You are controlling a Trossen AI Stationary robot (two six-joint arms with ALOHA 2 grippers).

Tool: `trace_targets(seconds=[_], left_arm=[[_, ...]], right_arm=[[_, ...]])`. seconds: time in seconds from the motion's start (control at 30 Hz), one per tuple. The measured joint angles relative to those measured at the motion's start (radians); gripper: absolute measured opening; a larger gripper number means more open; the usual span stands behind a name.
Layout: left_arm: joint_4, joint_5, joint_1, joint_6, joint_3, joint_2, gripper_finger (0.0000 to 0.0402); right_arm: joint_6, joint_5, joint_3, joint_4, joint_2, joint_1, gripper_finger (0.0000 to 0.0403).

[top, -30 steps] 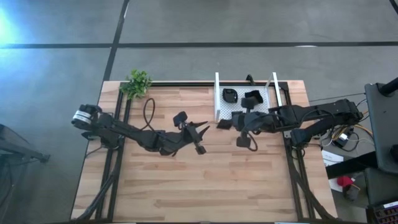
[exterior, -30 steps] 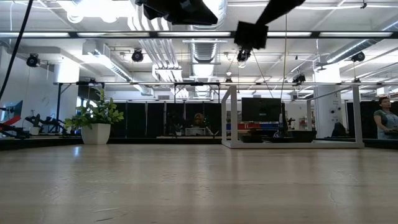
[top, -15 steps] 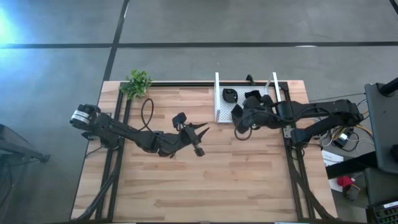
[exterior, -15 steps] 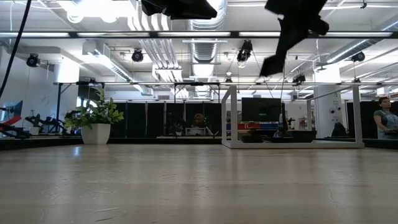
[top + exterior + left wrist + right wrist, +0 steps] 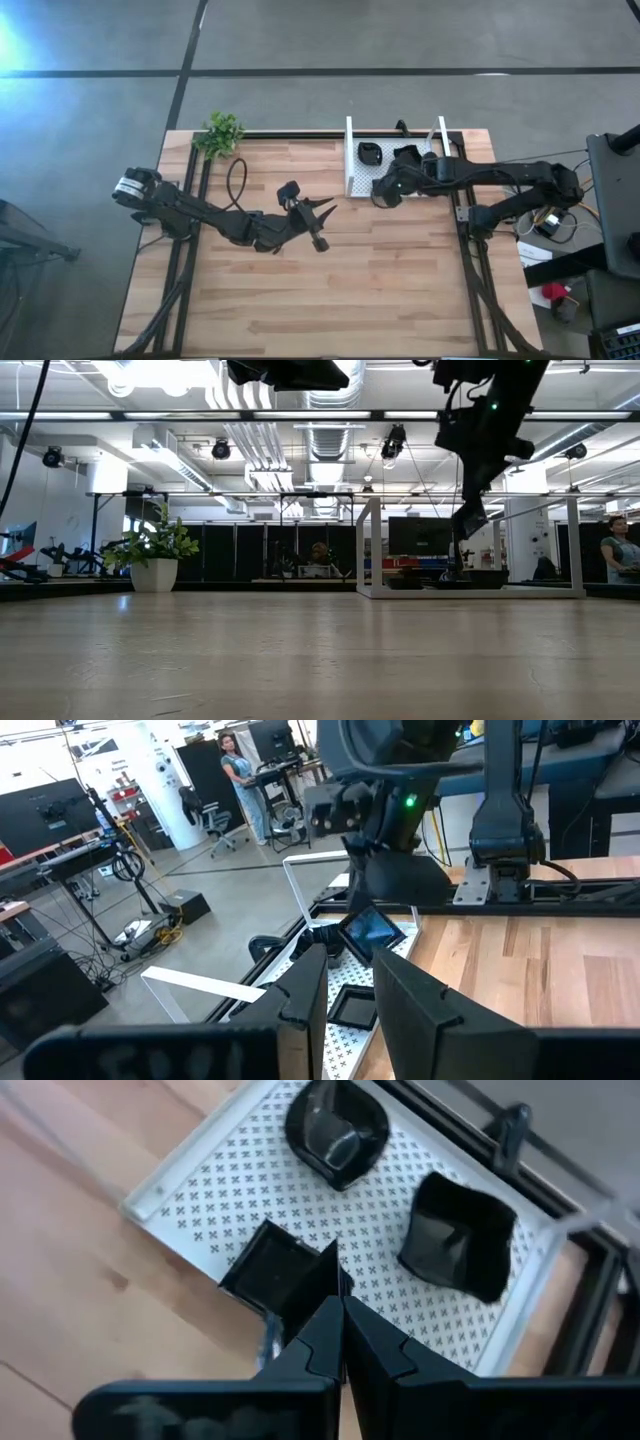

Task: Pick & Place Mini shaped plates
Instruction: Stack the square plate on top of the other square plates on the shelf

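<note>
Right claw [image 5: 335, 1315] is pinched shut on a square plate [image 5: 275, 1270], hanging over the white tray [image 5: 190, 1195] at upper right of the overhead shot; two other plates [image 5: 335, 1128] inside; left claw [image 5: 322, 222] mid-table, looks partly open, empty I think.

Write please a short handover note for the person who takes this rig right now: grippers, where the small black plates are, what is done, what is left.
Right gripper: shut on a square mini plate, pinched by its edge, over the white mesh tray.
Left gripper: open, empty, waiting above the table's middle.
Done: a rounded plate and an irregular plate lie in the tray.
Left: release the square plate in the tray. No other plates show on the table.
</note>
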Motion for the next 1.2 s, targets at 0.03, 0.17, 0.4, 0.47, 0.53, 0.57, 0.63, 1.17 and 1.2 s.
trace_targets(seconds=[0.03,0.17,0.4,0.47,0.53,0.57,0.63,1.17,1.2], left_arm=[[0.0,0.0,0.0,0.0,0.0,0.0,0.0081],[0.0,0.0,0.0,-0.001,0.0,0.0,0.0081],[0.0,0.001,-0.001,-0.002,0.0,0.0,0.0081],[0.0,0.001,-0.001,-0.002,0.0,0.0,0.0081],[0.0,0.001,-0.001,-0.002,0.0,0.0,0.0081],[0.0,0.001,-0.001,-0.002,0.0,0.0,0.0081],[0.0,0.001,-0.001,-0.002,0.0,0.0,0.0081],[-0.006,0.001,-0.001,-0.002,0.0,0.0,0.0081],[-0.007,0.001,-0.001,-0.002,0.0,0.0,0.0081]], right_arm=[[-0.036,-0.003,-0.007,0.016,0.0,-0.007,0.0008],[-0.172,-0.054,-0.024,0.091,0.0,-0.037,0.0008],[-0.294,-0.164,-0.029,0.184,0.0,-0.094,0.0008],[-0.298,-0.167,-0.03,0.185,0.0,-0.103,0.0008],[-0.313,-0.169,-0.03,0.185,0.0,-0.107,0.0008],[-0.315,-0.169,-0.03,0.184,0.0,-0.107,0.0008],[-0.315,-0.17,-0.03,0.185,0.0,-0.106,0.0008],[-0.155,-0.21,-0.077,0.011,0.0,-0.105,0.0008],[-0.152,-0.21,-0.085,0.011,0.001,-0.105,0.0008]])
